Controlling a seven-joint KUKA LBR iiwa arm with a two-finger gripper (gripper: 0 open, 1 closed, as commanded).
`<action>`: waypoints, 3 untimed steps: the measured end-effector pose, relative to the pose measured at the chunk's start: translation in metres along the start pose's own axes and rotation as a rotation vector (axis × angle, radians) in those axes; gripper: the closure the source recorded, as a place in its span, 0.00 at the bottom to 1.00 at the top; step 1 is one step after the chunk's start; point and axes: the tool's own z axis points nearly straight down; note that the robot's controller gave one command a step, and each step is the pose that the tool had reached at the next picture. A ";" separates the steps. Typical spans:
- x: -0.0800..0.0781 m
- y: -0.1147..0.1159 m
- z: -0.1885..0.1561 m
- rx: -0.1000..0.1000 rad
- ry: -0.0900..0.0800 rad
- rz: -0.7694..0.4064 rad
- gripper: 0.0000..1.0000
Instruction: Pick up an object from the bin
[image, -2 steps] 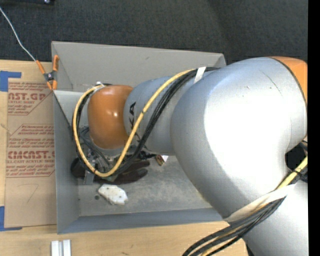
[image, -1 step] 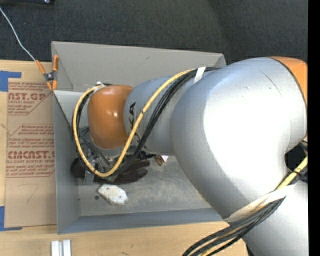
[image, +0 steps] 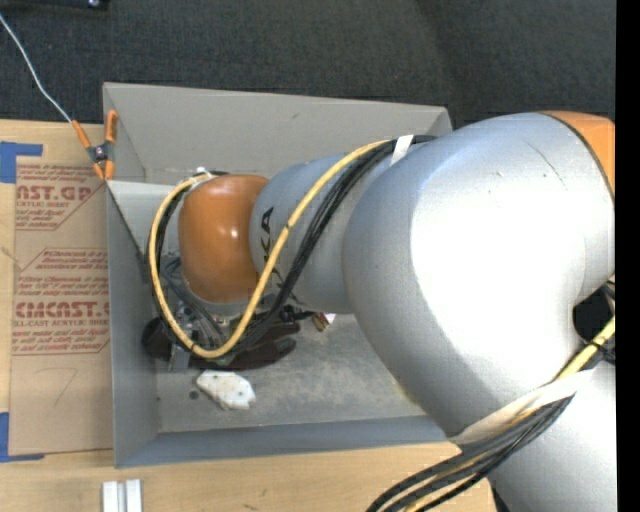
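We are watching the arm (image: 450, 270) reaching into the bin (image: 300, 110). Its gripper (image: 205, 318) is sitting low over dark things (image: 268, 348) at the left, near 1 white lump (image: 226, 390) — open or closed, we cannot tell — so nothing is lifting yet.

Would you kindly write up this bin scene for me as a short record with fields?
bin: grey metal, with the arm reaching in from the right
end effector: low in the bin's left part, beneath the orange wrist cover
dark things: heaped under and beside the end effector
white lump: irregular, lying alone on the floor nearer the front wall
held: cannot tell
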 end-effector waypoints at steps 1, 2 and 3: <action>0.001 0.002 0.000 0.001 0.000 -0.011 1.00; 0.008 0.000 -0.067 -0.001 -0.003 -0.043 1.00; -0.011 0.006 -0.007 0.000 -0.002 -0.043 1.00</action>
